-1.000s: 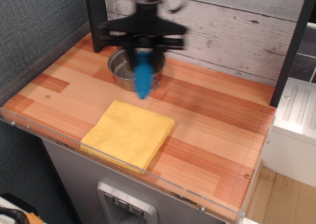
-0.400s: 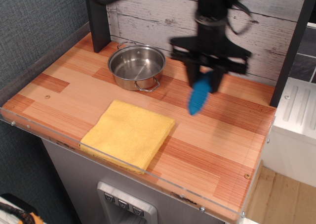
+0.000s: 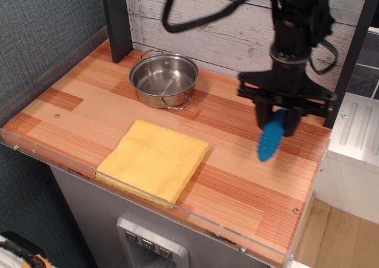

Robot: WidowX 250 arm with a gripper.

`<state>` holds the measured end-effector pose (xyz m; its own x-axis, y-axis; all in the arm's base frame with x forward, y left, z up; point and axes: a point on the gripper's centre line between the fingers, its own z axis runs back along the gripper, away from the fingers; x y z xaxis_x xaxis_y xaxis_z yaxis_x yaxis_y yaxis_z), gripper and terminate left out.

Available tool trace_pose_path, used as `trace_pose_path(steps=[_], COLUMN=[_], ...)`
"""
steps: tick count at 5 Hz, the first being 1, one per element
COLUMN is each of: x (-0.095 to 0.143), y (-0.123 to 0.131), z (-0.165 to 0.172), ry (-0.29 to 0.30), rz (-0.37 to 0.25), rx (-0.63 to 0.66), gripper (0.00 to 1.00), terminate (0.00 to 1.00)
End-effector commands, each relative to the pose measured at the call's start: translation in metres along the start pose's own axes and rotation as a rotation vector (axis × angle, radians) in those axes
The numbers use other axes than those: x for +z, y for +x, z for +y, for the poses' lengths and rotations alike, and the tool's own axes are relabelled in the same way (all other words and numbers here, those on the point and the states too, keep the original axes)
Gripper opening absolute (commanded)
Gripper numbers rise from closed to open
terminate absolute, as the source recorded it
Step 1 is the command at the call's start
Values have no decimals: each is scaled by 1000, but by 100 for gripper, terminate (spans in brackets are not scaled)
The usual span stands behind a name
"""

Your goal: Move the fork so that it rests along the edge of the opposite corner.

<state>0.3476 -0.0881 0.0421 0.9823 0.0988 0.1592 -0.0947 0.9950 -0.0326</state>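
My gripper (image 3: 278, 115) is shut on the fork (image 3: 270, 138). Only the fork's ribbed bright-blue handle shows, hanging down and tilted a little to the left; the metal head is hidden between the fingers. The fork hangs above the right part of the striped wood countertop, close to the right side rim (image 3: 317, 173) near the thin black post (image 3: 350, 55) and the whitewashed planks (image 3: 237, 25). The handle tip is off the surface.
A steel pot (image 3: 164, 80) stands at the back left. A folded yellow cloth (image 3: 155, 160) lies at the front left. A clear plastic strip (image 3: 118, 182) lines the front edge. A white unit (image 3: 355, 155) stands beyond the right rim.
The gripper has carried the fork from above the pot rightward across the counter to near the right rim, and a little lower.
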Motion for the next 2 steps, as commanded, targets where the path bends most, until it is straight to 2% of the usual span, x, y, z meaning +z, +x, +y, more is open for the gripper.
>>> trace_pose_path(steps=[1, 2], x=[2, -6], y=[-18, -17], z=[-12, -13], ry=[-40, -49], rz=[-37, -29], rx=[10, 21], gripper=[0, 0], terminate=[0, 0])
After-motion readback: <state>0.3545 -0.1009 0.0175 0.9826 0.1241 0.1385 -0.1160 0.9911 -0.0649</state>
